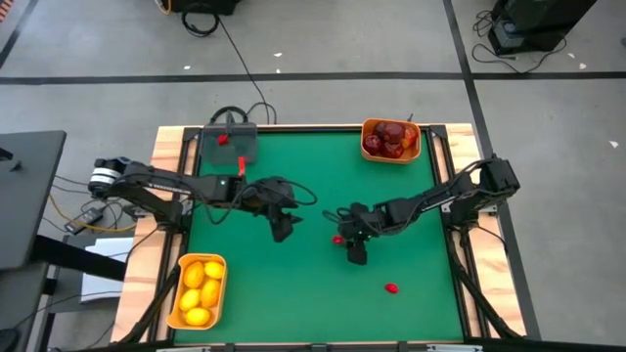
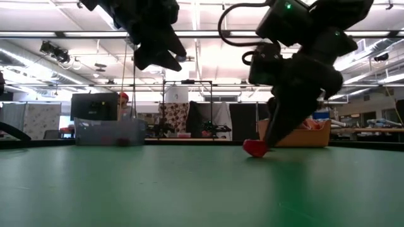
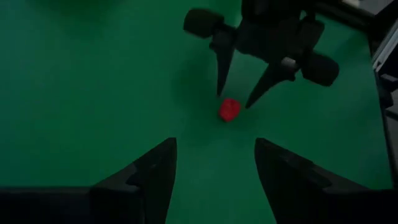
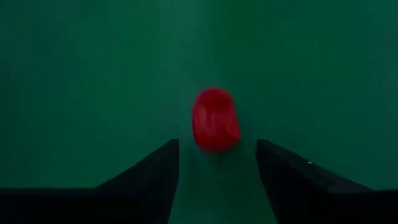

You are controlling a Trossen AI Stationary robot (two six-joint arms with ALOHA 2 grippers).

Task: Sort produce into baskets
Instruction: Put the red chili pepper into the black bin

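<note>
Two orange plastic bins sit at opposite table corners: one (image 1: 197, 290) holds smooth yellow ovals, the other (image 1: 390, 140) glossy dark red rounds. A grey translucent tray (image 1: 230, 144) holds one small red bit. The right gripper (image 1: 341, 233), fingers parted, straddles a small rounded red piece (image 4: 214, 119) lying on the green mat, not clamped. Another red bit (image 1: 391, 288) lies apart. The left gripper (image 1: 284, 225) hangs released above the mat
</note>
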